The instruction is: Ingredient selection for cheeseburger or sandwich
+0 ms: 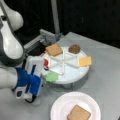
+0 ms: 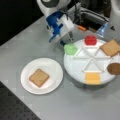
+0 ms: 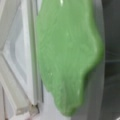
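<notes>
A bread square point(image 1: 78, 113) lies on the white plate point(image 1: 60, 105) at the bench's near edge. Behind it, the pincer point(image 2: 70, 40) hangs just over the lettuce point(image 2: 70, 49) in the divided tray point(image 2: 75, 70) — whether its fingers are apart or clamped, I cannot tell.

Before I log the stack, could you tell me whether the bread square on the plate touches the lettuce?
Apart: in a front view the bread square lies on the plate, the lettuce in the tray.
</notes>
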